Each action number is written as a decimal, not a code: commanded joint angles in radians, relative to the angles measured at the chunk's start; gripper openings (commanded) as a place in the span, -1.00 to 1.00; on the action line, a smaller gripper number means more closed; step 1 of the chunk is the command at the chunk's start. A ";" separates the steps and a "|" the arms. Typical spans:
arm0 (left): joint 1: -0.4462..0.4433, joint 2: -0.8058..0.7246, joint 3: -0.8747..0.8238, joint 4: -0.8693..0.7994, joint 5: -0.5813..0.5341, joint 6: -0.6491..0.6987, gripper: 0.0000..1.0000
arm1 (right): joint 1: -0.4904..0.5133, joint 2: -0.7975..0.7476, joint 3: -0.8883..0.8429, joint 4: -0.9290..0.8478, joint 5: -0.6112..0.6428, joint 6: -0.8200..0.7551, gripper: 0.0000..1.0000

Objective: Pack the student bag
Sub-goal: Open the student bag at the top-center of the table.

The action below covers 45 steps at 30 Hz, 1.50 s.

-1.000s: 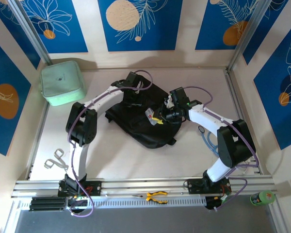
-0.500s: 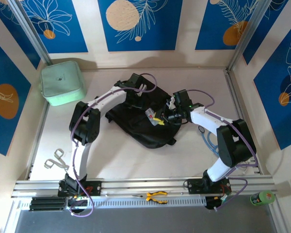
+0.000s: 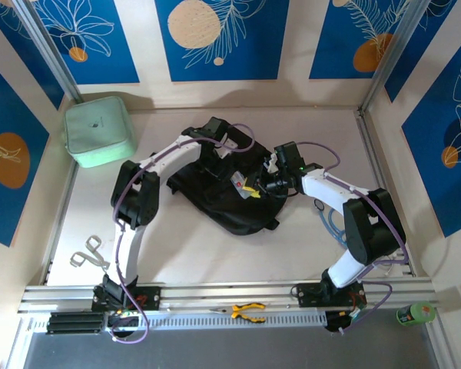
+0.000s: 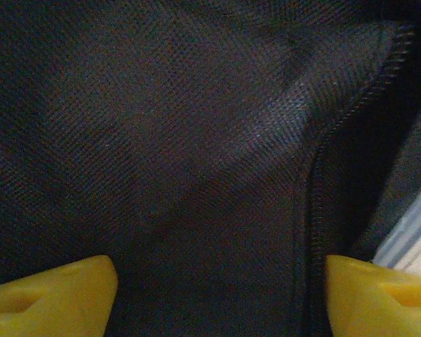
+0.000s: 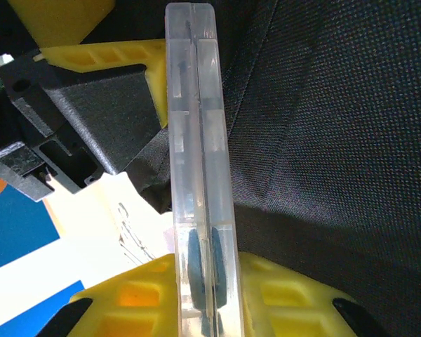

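Black student bag (image 3: 224,206) lies beneath both bent arms; left fingers (image 4: 52,295) apart, right fingers (image 5: 281,284) clamp clear case (image 5: 196,140).

Mint case (image 3: 98,131) — scissors (image 3: 88,252), perhaps pliers (image 3: 248,310).

Found middle of desk (image 3: 215,257) taken up by student bag (image 3: 230,206), both arms bent over it from either side. Noted left gripper (image 3: 229,146) and right gripper (image 3: 253,187) close together above the bag, little room between. Saw clear flat case (image 5: 196,161) clamped on edge in right jaws, standing in that gap. Saw left jaws spread wide, only bag fabric between. Logged bare desk in front of the bag and at far right. Marked mint-green case (image 3: 100,131) in far left corner, scissors (image 3: 88,252) by left rail.
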 commanded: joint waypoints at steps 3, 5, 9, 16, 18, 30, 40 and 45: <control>0.005 0.058 -0.005 -0.114 -0.096 0.031 0.44 | -0.021 0.056 -0.058 -0.192 0.144 0.067 -0.83; 0.004 0.057 -0.006 -0.110 -0.114 0.025 0.31 | -0.021 0.055 -0.059 -0.187 0.144 0.070 -0.83; 0.004 0.008 -0.014 -0.071 -0.139 -0.020 0.06 | -0.021 0.054 -0.059 -0.183 0.145 0.073 -0.83; 0.006 -0.068 -0.038 -0.002 -0.121 -0.059 -0.40 | -0.020 0.050 -0.059 -0.178 0.145 0.073 -0.84; 0.005 -0.080 -0.052 0.014 -0.100 -0.061 -0.49 | -0.020 0.050 -0.059 -0.176 0.145 0.073 -0.83; 0.005 -0.157 -0.092 0.035 0.011 -0.068 -0.81 | -0.017 0.011 -0.077 -0.050 0.074 0.024 -0.83; 0.005 -0.321 -0.275 0.220 0.083 -0.075 -0.86 | -0.016 -0.061 -0.118 0.245 -0.101 0.011 -0.81; 0.001 -0.341 -0.312 0.246 0.109 -0.070 -0.86 | -0.016 -0.066 -0.134 0.358 -0.150 0.040 -0.81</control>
